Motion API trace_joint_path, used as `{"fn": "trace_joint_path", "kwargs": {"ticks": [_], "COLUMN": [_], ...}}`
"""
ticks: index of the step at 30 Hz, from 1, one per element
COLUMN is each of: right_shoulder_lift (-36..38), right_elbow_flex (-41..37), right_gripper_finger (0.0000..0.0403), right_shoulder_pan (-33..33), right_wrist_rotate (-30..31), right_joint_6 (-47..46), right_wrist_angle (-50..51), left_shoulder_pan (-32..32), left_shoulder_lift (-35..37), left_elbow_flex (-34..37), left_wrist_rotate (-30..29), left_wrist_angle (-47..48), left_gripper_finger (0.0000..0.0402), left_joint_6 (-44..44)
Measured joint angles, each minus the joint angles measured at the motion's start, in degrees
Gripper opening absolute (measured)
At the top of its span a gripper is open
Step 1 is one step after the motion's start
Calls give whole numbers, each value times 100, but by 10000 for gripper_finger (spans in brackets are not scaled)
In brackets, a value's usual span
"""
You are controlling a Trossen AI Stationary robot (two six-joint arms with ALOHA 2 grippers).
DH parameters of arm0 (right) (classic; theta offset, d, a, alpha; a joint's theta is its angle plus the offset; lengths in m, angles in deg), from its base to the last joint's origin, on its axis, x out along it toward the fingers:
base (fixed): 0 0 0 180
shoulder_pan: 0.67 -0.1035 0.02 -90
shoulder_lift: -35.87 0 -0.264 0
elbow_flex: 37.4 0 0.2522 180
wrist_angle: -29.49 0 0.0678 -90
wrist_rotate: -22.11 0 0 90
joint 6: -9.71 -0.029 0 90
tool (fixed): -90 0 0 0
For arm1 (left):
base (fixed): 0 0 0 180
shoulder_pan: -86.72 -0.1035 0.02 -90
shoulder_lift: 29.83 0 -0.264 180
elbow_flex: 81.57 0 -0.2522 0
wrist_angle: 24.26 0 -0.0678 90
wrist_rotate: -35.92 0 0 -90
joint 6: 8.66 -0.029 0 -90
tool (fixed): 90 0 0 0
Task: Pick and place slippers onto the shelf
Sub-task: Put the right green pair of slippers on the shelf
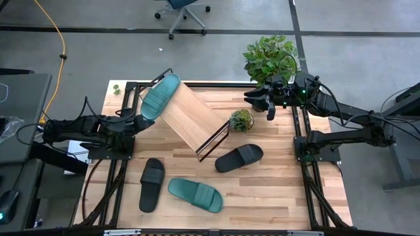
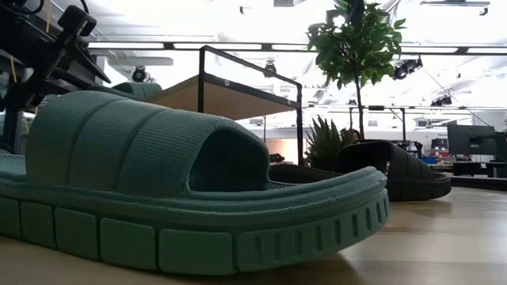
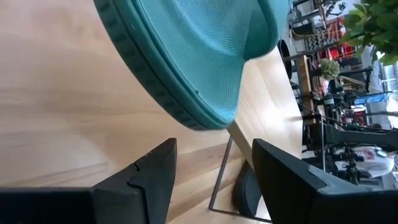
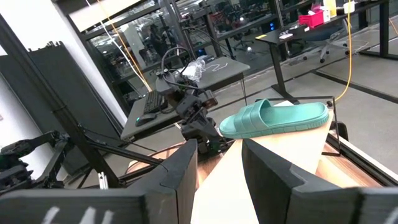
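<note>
One teal slipper (image 1: 161,94) lies sole-down on the left end of the slanted wooden shelf (image 1: 193,118); it also shows in the left wrist view (image 3: 205,50) and right wrist view (image 4: 273,118). My left gripper (image 1: 142,122) (image 3: 211,168) is open just short of that slipper's near end, not touching it. The second teal slipper (image 1: 195,195) (image 2: 158,190) lies flat on the table near the front edge. One black slipper (image 1: 152,183) lies to its left, another (image 1: 239,157) (image 2: 396,170) beside the shelf's right foot. My right gripper (image 1: 262,101) (image 4: 219,174) is open, raised at the far right.
A small potted plant (image 1: 241,120) stands by the shelf's right end, and a large leafy plant (image 1: 270,58) sits at the table's far right corner. The shelf's black wire frame (image 2: 253,87) rises above the table. Bare tabletop (image 1: 289,190) lies at the near right.
</note>
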Motion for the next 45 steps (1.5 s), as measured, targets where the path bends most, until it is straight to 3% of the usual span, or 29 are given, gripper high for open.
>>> {"fn": "trace_joint_path", "kwargs": {"ticks": [7, 18, 25, 45], "right_shoulder_lift": [0, 0, 0, 0], "right_elbow_flex": [0, 0, 0, 0], "right_gripper_finger": [119, 119, 119, 119], "right_shoulder_pan": [0, 0, 0, 0], "right_wrist_rotate": [0, 54, 64, 39], "right_joint_6": [-15, -9, -15, -7], "right_wrist_angle": [2, 2, 2, 7], "left_shoulder_pan": [0, 0, 0, -2], "left_shoulder_lift": [-1, 0, 0, -4], "left_elbow_flex": [0, 0, 0, 7], "left_wrist_rotate": [49, -67, -167, -1210], "left_wrist_angle": [-55, -41, 102, 326], "left_gripper_finger": [189, 59, 8, 1], "left_joint_6": [-6, 17, 156, 188]}}
